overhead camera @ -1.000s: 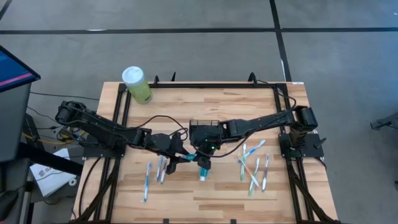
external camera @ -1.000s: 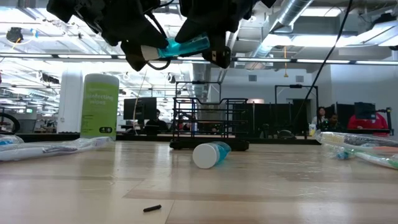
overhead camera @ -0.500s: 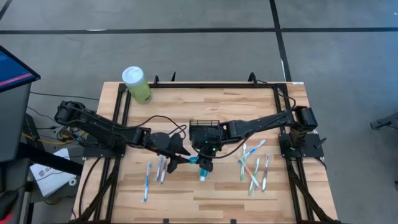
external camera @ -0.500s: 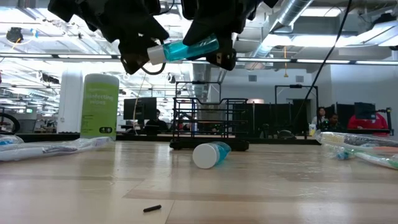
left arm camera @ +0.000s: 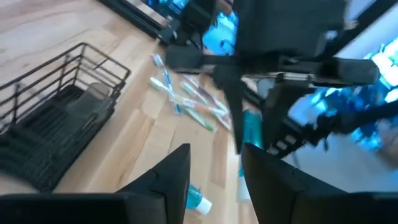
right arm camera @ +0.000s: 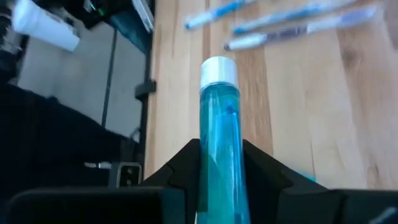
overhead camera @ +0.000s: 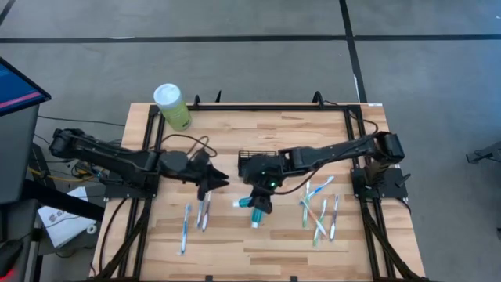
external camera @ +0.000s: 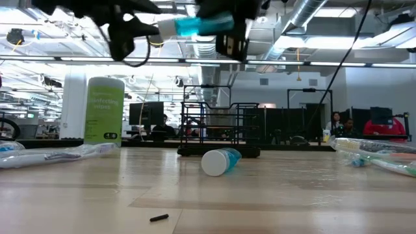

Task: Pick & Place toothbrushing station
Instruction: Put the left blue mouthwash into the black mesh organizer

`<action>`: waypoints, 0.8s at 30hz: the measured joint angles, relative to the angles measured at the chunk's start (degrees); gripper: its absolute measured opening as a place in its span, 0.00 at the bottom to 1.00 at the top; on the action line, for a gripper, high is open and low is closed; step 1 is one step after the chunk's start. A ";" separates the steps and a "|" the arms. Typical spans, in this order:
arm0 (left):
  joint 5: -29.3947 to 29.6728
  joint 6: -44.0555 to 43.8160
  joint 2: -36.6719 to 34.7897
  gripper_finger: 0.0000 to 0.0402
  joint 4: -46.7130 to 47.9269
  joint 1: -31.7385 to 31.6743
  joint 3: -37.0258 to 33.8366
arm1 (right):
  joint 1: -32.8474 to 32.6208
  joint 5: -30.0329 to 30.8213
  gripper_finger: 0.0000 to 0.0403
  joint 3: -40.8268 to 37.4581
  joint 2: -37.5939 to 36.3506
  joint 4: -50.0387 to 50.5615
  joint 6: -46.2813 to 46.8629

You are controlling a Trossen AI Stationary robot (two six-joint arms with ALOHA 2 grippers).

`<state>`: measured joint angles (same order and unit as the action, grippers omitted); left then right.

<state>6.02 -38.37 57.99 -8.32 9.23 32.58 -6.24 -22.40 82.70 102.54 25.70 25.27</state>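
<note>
**Tube aloft beside the wire caddy**

Wooden tabletop (overhead camera: pixel 274 243) fills the lower middle of the high view. Near its centre hangs the right pincer (overhead camera: pixel 252 202), clenched on a teal tube (overhead camera: pixel 244 202) with a white cap. The toothbrushing station (overhead camera: pixel 257 159), a black wire caddy, stands just behind that pincer. A second teal tube (overhead camera: pixel 255 221) lies just in front of it, and loose toothbrushes (overhead camera: pixel 319 210) lie to its outer side. The left pincer (overhead camera: pixel 213 181) hovers nearby over the tabletop, its fingers parted and holding nothing.

From the low view, the held tube lies level high above the wood; the caddy sits on the surface well below and behind the right pincer.

The left wrist view shows the left pincer's two dark fingers (left arm camera: pixel 168 180) apart, the caddy off to one side ahead.

The right wrist view shows the tube gripped along its body, cap pointing away.

The caddy looks light, stiff and open-meshed; a top rim wire probably gives the surest hold, though it may tip if taken off-centre.
</note>
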 joint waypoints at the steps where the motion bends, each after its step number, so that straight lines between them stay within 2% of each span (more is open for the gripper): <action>1: 0.02 -1.28 -1.31 0.34 -0.72 -0.01 -1.26 | 0.28 0.71 0.21 0.00 -0.77 -0.07 0.11; 4: 0.24 -5.34 -4.52 0.34 -6.18 0.01 -5.36 | 1.22 3.05 0.21 0.00 -3.48 -1.13 0.31; 6: 0.19 -9.01 -5.58 0.34 -13.06 0.02 -8.46 | 1.95 4.26 0.21 0.07 -4.94 -2.53 0.98; 9: -0.07 -15.67 -5.49 0.35 -24.95 -0.34 -12.99 | 3.02 4.49 0.21 0.07 -6.31 -4.57 1.61; 11: 0.35 -18.08 -5.07 0.35 -29.30 -0.81 -14.76 | 3.60 4.49 0.21 0.07 -7.13 -5.51 1.74; 17: 4.71 -19.27 -7.01 0.36 -30.12 -2.28 -15.58 | 4.93 4.49 0.21 0.07 -7.50 -5.37 1.79; 21: 4.61 -18.65 -8.02 0.35 -30.49 -2.57 -15.61 | 5.48 4.49 0.21 0.07 -7.48 -5.38 1.78; 24: 1.47 -18.74 -8.14 0.34 -30.31 -2.67 -15.61 | 5.89 4.49 0.21 0.07 -7.48 -5.43 1.78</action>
<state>7.49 -57.11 49.85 -38.63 6.55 16.97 -0.35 -17.91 82.76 95.07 20.27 27.05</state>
